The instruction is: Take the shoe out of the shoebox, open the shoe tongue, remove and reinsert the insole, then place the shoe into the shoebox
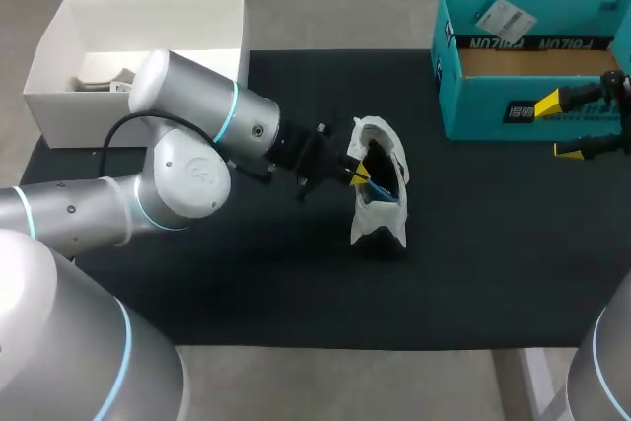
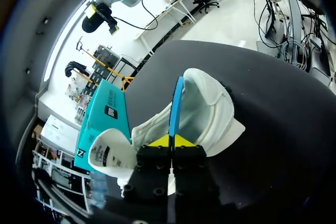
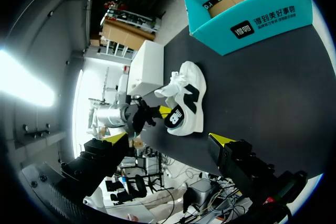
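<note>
A white shoe [image 1: 383,160] with a white sole stands upright in the middle of the black mat [image 1: 473,244]. My left gripper [image 1: 357,173] reaches into its opening and is shut on the edge of the blue insole [image 2: 178,106], which stands partly inside the shoe [image 2: 212,106]. The yellow tips [image 2: 170,140] press together on the insole. The teal shoebox [image 1: 473,105] stands open at the back right. My right gripper [image 1: 570,127] hovers open in front of the shoebox, holding nothing. From the right wrist view the shoe [image 3: 185,98] lies ahead of the right gripper [image 3: 169,138], with the shoebox [image 3: 247,22] off to one side.
A white open box [image 1: 59,32] with a small item inside stands at the back left, behind my left arm. A paper tag [image 1: 505,17] lies in the shoebox. Bare mat stretches in front of the shoe and between the shoe and the shoebox.
</note>
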Motion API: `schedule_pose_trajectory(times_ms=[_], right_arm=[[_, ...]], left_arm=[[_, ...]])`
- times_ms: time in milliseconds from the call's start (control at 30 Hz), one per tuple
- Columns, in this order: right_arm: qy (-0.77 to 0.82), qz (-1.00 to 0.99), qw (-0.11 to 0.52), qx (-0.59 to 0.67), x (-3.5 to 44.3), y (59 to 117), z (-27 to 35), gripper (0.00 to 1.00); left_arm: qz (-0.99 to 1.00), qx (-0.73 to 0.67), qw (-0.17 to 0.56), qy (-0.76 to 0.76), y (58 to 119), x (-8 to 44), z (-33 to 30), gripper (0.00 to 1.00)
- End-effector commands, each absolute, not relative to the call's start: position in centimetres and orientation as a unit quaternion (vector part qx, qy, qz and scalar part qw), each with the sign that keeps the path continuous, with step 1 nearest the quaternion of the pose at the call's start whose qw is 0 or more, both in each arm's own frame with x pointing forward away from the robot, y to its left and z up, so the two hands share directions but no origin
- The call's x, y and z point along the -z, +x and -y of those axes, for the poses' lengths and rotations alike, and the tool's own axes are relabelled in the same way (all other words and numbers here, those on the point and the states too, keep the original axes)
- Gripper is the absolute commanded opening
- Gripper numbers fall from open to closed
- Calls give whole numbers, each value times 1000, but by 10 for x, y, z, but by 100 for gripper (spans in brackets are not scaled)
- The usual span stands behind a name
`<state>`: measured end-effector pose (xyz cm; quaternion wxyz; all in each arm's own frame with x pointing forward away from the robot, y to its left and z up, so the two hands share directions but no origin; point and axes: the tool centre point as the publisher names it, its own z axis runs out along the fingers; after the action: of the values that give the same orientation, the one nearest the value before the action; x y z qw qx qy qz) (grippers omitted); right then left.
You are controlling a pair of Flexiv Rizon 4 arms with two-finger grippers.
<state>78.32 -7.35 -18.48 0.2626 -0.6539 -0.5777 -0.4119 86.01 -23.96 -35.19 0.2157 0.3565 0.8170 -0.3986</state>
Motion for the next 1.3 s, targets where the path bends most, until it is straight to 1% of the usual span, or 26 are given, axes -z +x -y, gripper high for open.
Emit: schedule_pose_trajectory(times_ms=[33,200,333,600,767,800,833,867,1000,1200,1300], right_arm=[[-655,577,262,411,185,782,73,100],[-655,577,262,411,185,782,73,100],[-655,577,262,411,185,782,73,100],[-655,577,262,411,185,782,73,100],[-655,577,262,411,185,782,73,100],[-655,577,262,411,185,782,73,100],[-655,577,262,411,185,782,73,100],[-655,577,262,411,185,782,73,100],[-655,577,262,411,185,782,73,100],[-655,577,262,411,185,782,73,100],[-655,577,262,411,185,782,73,100]], left_arm=[[-817,399,226,350,866,358,244,0],[-819,398,235,339,871,362,246,0],[-819,407,218,342,862,363,245,0],[-821,401,207,349,855,367,243,0],[-819,403,211,350,852,356,240,0],[-818,403,214,350,852,354,240,12],[-818,403,215,350,852,353,239,31],[-817,403,216,352,851,352,239,38],[-815,405,213,356,848,353,243,45],[-813,406,204,364,842,355,249,44],[-811,408,202,368,839,354,250,38]])
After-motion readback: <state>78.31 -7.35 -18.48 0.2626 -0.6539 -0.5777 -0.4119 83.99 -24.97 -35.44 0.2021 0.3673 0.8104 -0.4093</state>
